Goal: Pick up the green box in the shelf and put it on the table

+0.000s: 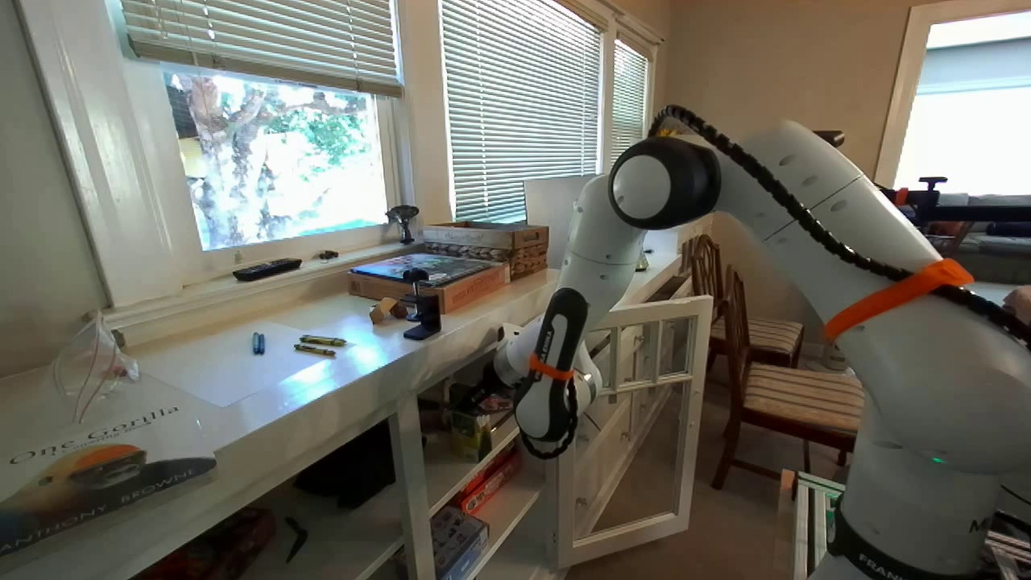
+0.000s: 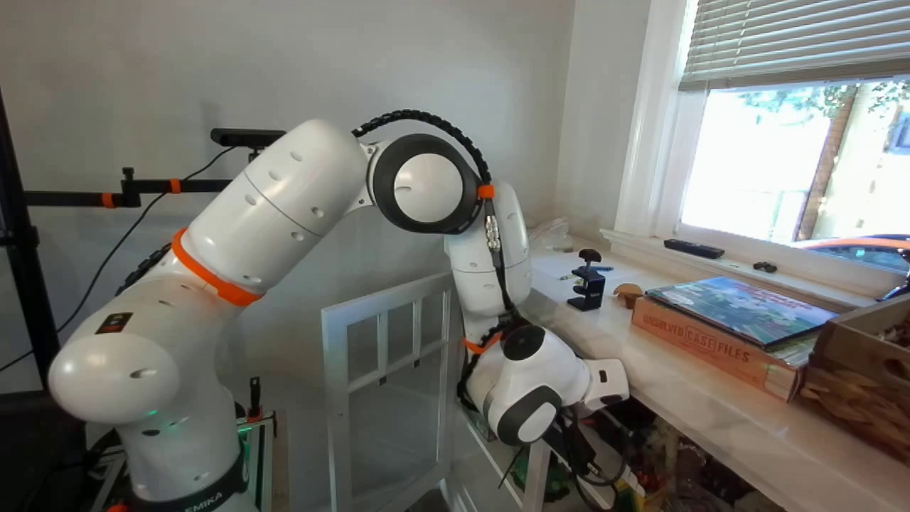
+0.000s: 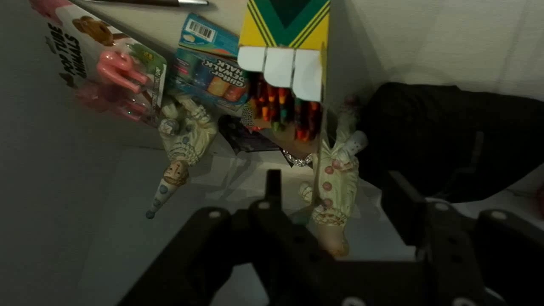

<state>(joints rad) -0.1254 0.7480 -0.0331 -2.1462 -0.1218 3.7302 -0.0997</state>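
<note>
Shelf: white-painted, glass-doored, standing open.
Green box: a yellow-and-green crayon carton, its top open; you have it upright on the shelf's upper board.
Surface: long, white, glossy; you see it running level directly above the shelf.

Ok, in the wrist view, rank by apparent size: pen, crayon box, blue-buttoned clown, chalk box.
1. Crayon box, though cut off at the picture's top
2. Chalk box and blue-buttoned clown: too close to rank
3. Pen, a thin strip
</note>
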